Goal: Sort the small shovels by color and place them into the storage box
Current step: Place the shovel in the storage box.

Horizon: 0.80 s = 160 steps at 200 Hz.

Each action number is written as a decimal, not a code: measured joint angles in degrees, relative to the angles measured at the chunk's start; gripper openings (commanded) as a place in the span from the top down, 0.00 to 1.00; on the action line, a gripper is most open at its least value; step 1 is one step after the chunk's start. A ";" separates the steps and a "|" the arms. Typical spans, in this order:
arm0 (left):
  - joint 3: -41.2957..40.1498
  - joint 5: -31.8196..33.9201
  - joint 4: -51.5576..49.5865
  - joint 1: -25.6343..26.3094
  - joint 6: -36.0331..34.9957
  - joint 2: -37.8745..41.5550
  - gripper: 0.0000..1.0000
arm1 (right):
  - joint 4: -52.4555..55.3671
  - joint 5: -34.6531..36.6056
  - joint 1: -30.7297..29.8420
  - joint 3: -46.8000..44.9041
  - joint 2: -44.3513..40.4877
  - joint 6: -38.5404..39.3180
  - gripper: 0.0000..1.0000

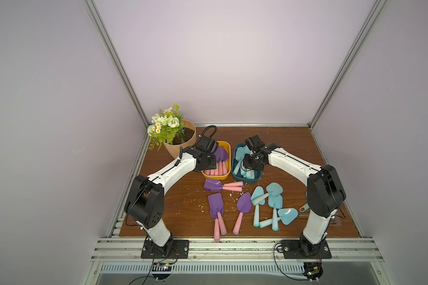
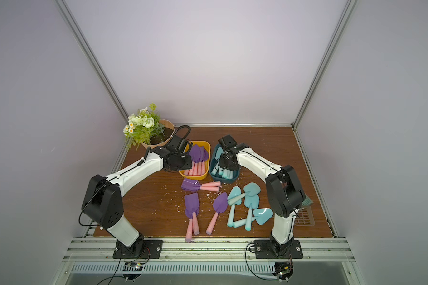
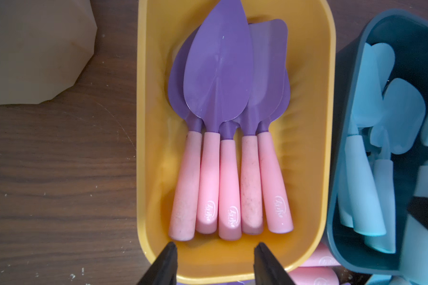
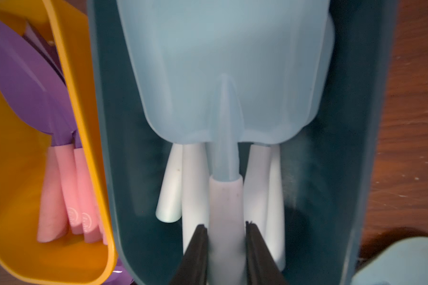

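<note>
Brown wood-grain worktop (image 1: 183, 217) carries two rounded plastic storage boxes just beside each other, closer to its far edge than to its near one. A yellow box (image 1: 215, 176) sits on the left and a dark teal box (image 1: 248, 181) on the right.

In the yellow box, five shovels with purple blades and pink handles (image 3: 218, 74) lie side by side. Their blades overlap and point toward the far edge. The left gripper (image 3: 215, 248) hangs over the near end of that box, its black fingers apart with nothing between them.

The right gripper (image 4: 226, 225) reaches into the teal box. Its fingers are clamped on the pale handle of a light blue flat-bladed shovel (image 4: 227, 61), blade toward the far edge. This shovel sits above the other pale-handled shovels (image 4: 171, 185) in the box; whether it rests on them cannot be told.

Between the boxes and the near edge, more shovels lie loose on the wood:
- A stacked purple-and-pink pair (image 1: 213, 185) lies just in front of the yellow box, handles pointing right.
- A second stacked pair (image 1: 215, 204) and a single purple-and-pink shovel (image 1: 244, 204) lie with their handles toward the near edge.
- A cluster of light blue shovels (image 1: 273, 199) lies crossed over one another in front of the teal box.

White flecks dot the wood among them. A beige faceted pot of artificial flowers (image 1: 173, 151) stands in the far-left corner.
</note>
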State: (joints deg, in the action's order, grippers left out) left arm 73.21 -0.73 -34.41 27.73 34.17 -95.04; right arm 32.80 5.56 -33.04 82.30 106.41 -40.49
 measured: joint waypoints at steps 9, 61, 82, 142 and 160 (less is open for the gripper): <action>-0.44 0.13 0.00 -0.04 -0.09 0.61 0.47 | -0.46 -0.22 -0.24 0.15 1.07 -0.24 0.86; -1.62 0.48 0.00 -0.09 -0.63 2.67 0.46 | 0.00 1.14 -0.37 0.76 2.67 -1.60 0.51; -2.12 0.33 -0.02 -0.09 -1.40 2.82 0.44 | 1.16 3.21 -0.39 1.33 2.51 -1.77 0.44; -9.64 -1.81 -0.55 0.66 -2.51 6.93 0.40 | 2.95 8.44 -0.39 1.36 -3.91 -1.27 0.44; -11.89 -2.43 -1.07 2.62 -2.49 8.46 0.38 | 2.99 9.33 -0.37 1.22 -6.80 -0.50 0.44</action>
State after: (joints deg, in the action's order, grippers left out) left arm 61.32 -3.16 -35.48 30.35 31.68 -86.59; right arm 35.79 14.90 -33.41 83.53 99.61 -40.99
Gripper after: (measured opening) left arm 0.607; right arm 0.564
